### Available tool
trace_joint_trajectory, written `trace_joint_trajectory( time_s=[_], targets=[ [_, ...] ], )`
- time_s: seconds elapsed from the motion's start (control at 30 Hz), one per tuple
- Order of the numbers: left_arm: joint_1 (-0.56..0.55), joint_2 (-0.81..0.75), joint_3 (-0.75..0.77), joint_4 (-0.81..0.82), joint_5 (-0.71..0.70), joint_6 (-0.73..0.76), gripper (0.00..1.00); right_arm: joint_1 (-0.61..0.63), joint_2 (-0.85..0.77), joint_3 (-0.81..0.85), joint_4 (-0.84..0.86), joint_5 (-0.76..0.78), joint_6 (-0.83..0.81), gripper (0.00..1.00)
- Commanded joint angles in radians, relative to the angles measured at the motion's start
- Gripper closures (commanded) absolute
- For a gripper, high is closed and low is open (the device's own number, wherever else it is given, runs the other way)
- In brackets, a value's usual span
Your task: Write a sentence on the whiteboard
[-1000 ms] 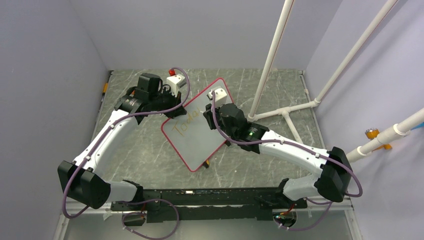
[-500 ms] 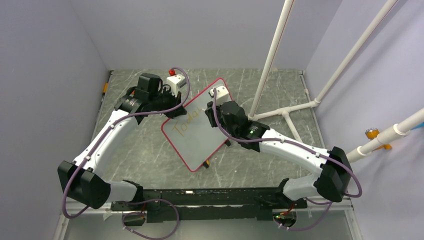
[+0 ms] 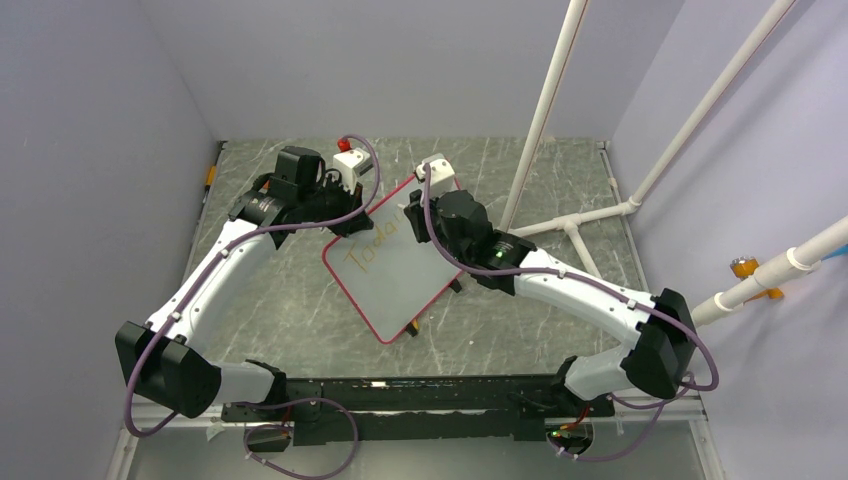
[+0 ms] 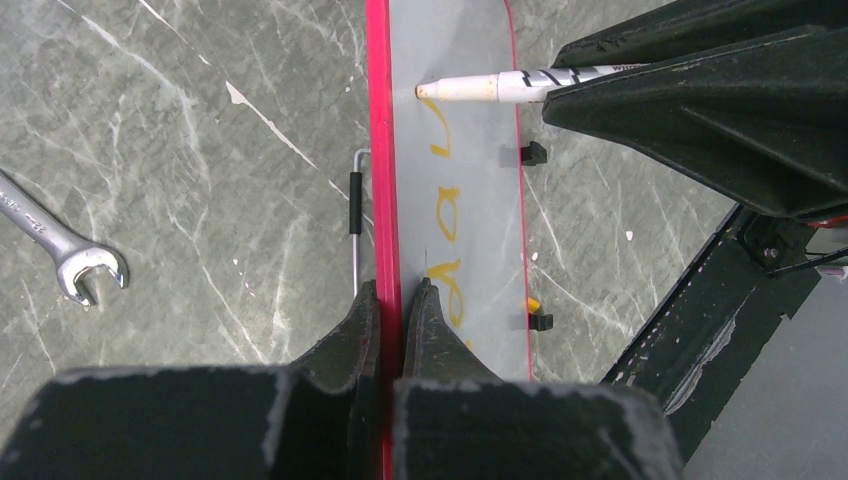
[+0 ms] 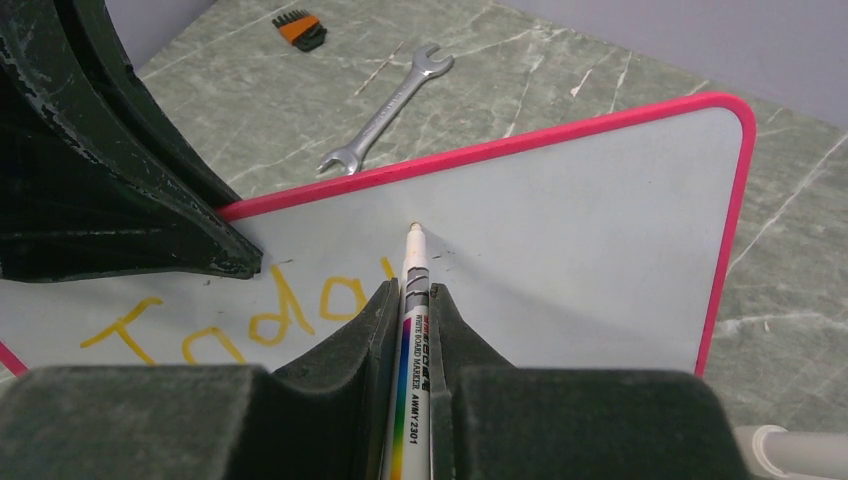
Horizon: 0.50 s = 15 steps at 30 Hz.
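Note:
The whiteboard (image 3: 400, 275), white with a red-pink frame, lies askew in mid-table. My left gripper (image 3: 345, 218) is shut on its frame; in the left wrist view the fingers (image 4: 420, 310) pinch the red edge (image 4: 380, 150). My right gripper (image 3: 412, 215) is shut on a white marker (image 5: 412, 300), tip (image 5: 414, 230) pointing at the board just past the last letter; I cannot tell if it touches. The sentence (image 5: 250, 320) reads about "Toda" plus a stroke, in orange-yellow. It also shows in the left wrist view (image 4: 445, 215).
A steel wrench (image 5: 385, 110) lies on the table beyond the board and shows in the left wrist view (image 4: 60, 250). An orange hex-key set (image 5: 300, 28) lies further back. Two black clips (image 4: 535, 153) sit on the board's near right edge. White pipe stands (image 3: 570, 225) rise at the right.
My right gripper has moved a little up and to the left with the marker, toward the board's far edge. The left arm and the board have not moved.

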Motion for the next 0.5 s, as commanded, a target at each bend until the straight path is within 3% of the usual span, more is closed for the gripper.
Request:
trace_joint_trajectory(
  time_s=[0.0, 0.47],
  targets=[
    [-0.005, -0.006, -0.009, -0.048, -0.1, 0.128, 1.0, -0.005, 0.011, 0.034, 0.018, -0.005, -0.006, 1.0],
    [-0.005, -0.01, -0.008, -0.048, -0.103, 0.13, 1.0, -0.005, -0.036, -0.087, -0.018, -0.038, 0.014, 1.0]
  ],
)
